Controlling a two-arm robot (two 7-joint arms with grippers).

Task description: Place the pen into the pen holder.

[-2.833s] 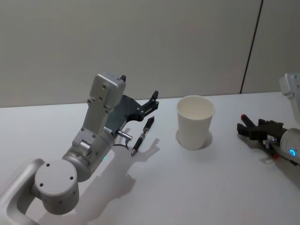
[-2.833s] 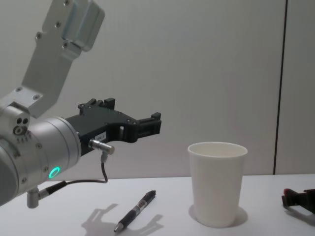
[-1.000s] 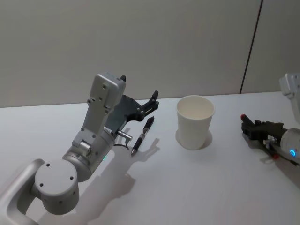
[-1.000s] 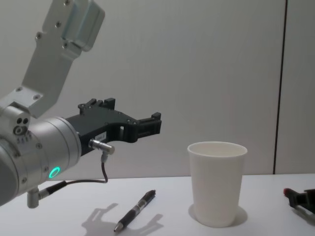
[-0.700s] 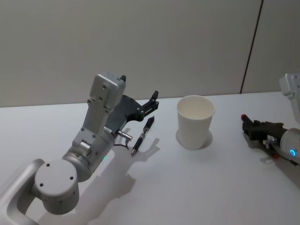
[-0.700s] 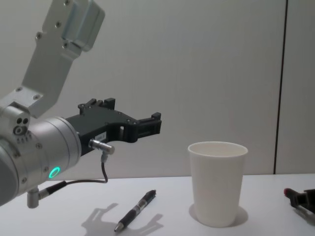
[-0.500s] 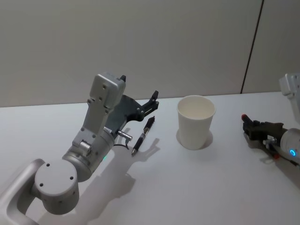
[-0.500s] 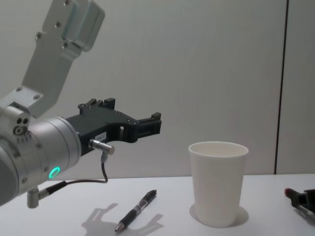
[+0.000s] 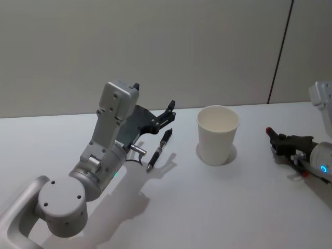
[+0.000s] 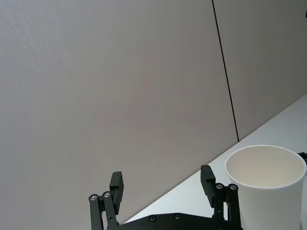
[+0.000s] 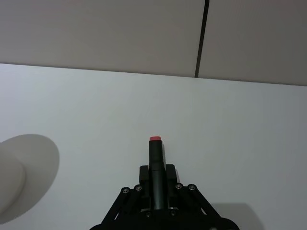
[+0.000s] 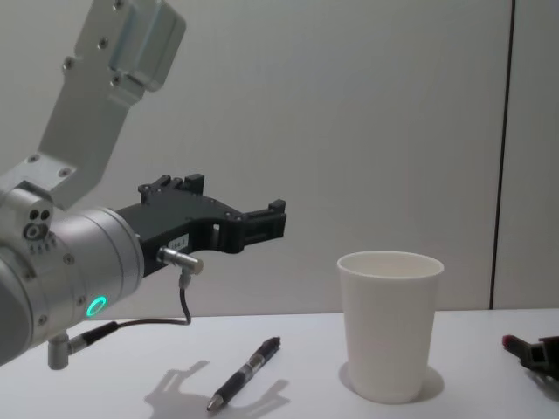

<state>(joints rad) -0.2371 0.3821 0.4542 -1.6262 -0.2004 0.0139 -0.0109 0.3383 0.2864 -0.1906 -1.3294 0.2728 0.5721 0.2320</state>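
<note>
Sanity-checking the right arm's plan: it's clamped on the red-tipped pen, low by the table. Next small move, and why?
Probably raise the right gripper straight up. It is shut on the red-tipped pen, low over the table, right of the pen holder, whose rim stands higher than the pen. Height looks needed before crossing over. The left gripper hovers open above a second pen.

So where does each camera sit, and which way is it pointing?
Head view: on the head, looking down at the table; left arm, left gripper, right gripper.
Chest view: lower, looking across the table at the cup side-on; left arm large.
Left wrist view: on the left arm, facing the wall past its open fingers and the cup.
Right wrist view: on the right arm, looking along the table past the right gripper, shut on a red-tipped pen.
Head and chest share the cup, black pen and left gripper.
</note>
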